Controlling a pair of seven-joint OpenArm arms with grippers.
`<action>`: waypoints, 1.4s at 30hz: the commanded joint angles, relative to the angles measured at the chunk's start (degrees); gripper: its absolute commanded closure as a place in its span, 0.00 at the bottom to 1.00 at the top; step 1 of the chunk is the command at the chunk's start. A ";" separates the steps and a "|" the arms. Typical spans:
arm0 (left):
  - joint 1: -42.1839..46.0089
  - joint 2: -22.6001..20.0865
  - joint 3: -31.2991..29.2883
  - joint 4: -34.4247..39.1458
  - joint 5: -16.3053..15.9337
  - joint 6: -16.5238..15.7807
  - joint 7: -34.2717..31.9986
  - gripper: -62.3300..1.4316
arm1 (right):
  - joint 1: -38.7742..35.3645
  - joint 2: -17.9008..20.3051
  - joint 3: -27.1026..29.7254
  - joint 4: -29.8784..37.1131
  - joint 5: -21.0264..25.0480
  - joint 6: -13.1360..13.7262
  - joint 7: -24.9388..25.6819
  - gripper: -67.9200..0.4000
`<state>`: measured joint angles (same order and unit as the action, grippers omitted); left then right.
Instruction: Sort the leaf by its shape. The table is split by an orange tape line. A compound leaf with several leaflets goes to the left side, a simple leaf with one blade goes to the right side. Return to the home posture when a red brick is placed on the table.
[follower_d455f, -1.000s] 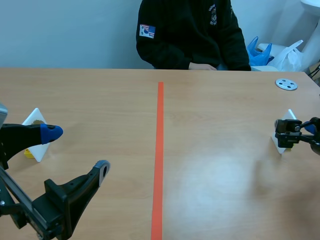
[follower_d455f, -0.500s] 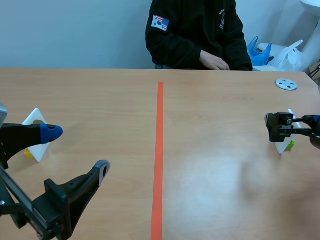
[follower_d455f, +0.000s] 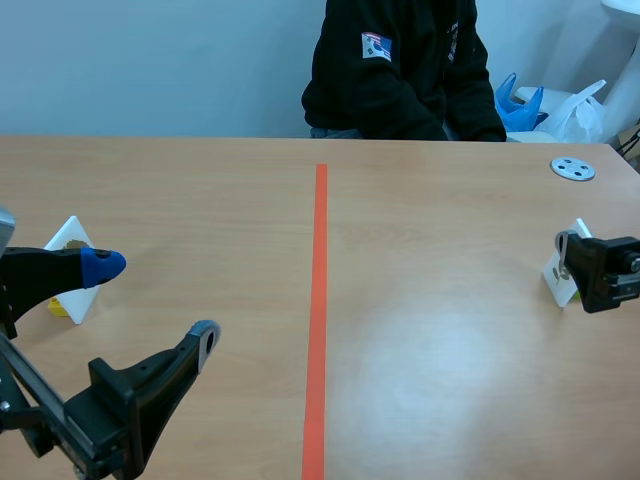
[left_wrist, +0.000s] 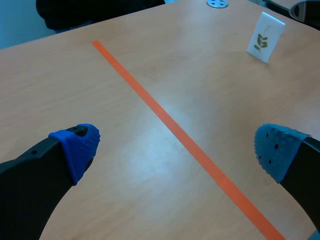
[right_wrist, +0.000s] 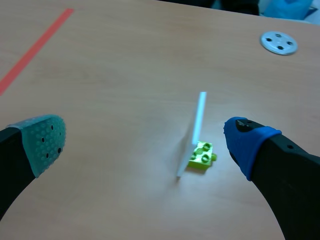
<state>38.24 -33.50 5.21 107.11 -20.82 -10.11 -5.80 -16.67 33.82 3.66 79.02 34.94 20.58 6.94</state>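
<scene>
The table (follower_d455f: 200, 190) is split by an orange tape line (follower_d455f: 320, 300). On its right side a white card (left_wrist: 265, 36) stands upright in a small green brick (right_wrist: 201, 154), and it bears a sprig with several leaflets. The right gripper (right_wrist: 145, 140) sits close by this card with its jaws wide apart, the card edge-on just ahead of them and nearer the blue-padded finger. On the left side a second white card (follower_d455f: 72, 250) stands on a yellow brick (follower_d455f: 58, 307), its face too small to read. The left gripper (follower_d455f: 152, 303) is low near it, jaws apart and holding nothing. A grey metal disc (follower_d455f: 573, 169) lies at the far right, and a person in a black top (follower_d455f: 400, 70) sits across the table.
</scene>
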 joint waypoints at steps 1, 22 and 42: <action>-0.17 -0.04 -0.42 0.57 -0.33 -0.11 -0.79 0.00 | -1.81 0.76 0.74 3.39 0.15 0.07 0.66 0.00; -0.15 -0.04 -0.42 0.57 -0.35 -0.11 -0.37 0.00 | -26.18 -5.18 1.22 31.50 -5.44 0.02 -0.61 0.00; -0.15 -0.04 -0.42 0.57 -0.37 -0.11 0.94 0.00 | -26.21 -5.29 1.22 31.50 -6.29 0.02 -0.66 0.00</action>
<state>38.24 -33.50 5.21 107.11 -20.82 -10.13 -4.29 -43.51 28.10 4.40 110.48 27.88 20.60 5.67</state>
